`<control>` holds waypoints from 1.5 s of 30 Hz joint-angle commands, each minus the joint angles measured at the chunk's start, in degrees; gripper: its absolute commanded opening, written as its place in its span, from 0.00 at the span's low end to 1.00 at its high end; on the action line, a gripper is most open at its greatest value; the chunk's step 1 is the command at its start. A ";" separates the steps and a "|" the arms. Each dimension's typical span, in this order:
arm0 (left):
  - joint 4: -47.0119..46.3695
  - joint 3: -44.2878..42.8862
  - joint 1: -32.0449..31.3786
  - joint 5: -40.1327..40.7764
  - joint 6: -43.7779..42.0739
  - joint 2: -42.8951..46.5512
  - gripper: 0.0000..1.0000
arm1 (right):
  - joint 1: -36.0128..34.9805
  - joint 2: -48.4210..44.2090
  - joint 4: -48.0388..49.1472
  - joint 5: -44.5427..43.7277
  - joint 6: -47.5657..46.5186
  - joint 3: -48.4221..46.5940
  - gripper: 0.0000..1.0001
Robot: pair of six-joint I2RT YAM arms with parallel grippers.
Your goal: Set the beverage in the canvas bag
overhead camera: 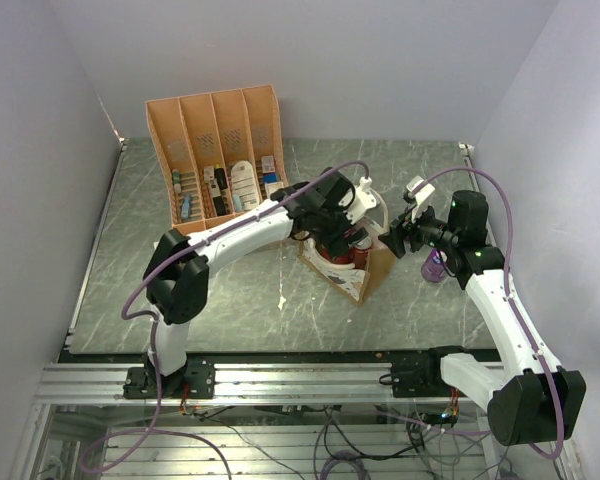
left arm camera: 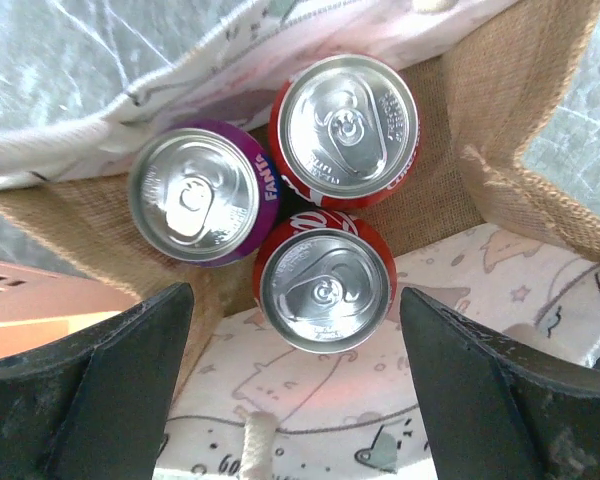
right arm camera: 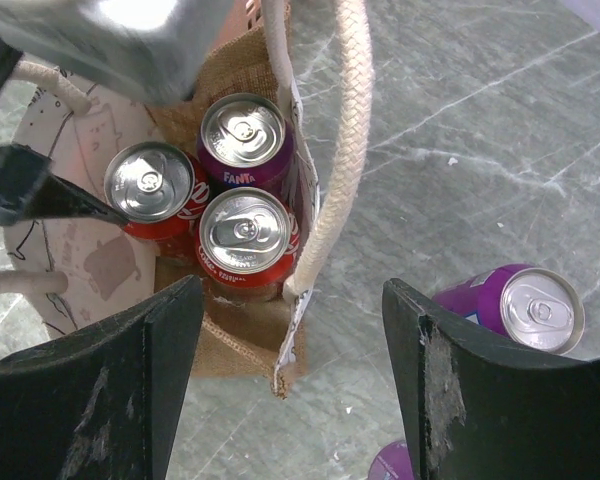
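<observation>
The canvas bag (overhead camera: pixel 365 280) stands at mid-table with its cream handles up. In the left wrist view the bag (left arm camera: pixel 510 100) holds three upright cans: a purple Fanta (left arm camera: pixel 193 195) and two red Coke cans (left arm camera: pixel 348 125) (left arm camera: pixel 325 290). My left gripper (left arm camera: pixel 295 400) hangs open and empty just above the bag's mouth (overhead camera: pixel 338 228). My right gripper (right arm camera: pixel 290 390) is open and empty beside the bag's right wall (right arm camera: pixel 235 345), near its rope handle (right arm camera: pixel 345 150). A purple can (right arm camera: pixel 525 305) stands on the table to the right of the bag (overhead camera: pixel 435 268).
An orange slotted organiser tray (overhead camera: pixel 215 150) with small items stands at the back left. A second purple can (right arm camera: pixel 395 465) shows partly at the bottom edge of the right wrist view. White walls close in the table on the left, back and right.
</observation>
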State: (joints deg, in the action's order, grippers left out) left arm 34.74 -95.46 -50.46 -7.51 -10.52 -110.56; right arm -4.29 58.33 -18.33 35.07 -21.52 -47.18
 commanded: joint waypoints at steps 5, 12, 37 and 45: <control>6.12 -8.46 0.31 -0.15 -6.59 4.05 0.95 | 0.18 -0.90 0.67 -0.53 -0.22 0.60 0.74; 6.48 -10.74 1.12 -1.02 -12.24 9.46 0.97 | 0.43 -0.98 0.78 -0.36 -0.03 0.60 0.75; 19.45 1.55 -1.30 -21.23 -32.32 20.01 0.81 | 0.54 5.22 2.24 -1.79 4.27 -1.12 0.71; 17.28 4.61 -3.00 -24.37 -34.11 17.75 0.70 | 0.08 7.39 -0.99 -1.53 2.33 -2.80 0.69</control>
State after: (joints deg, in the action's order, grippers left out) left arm 53.43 -92.03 -52.42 -28.05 -42.46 -92.77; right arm -4.10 65.43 -17.76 34.00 -18.04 -47.05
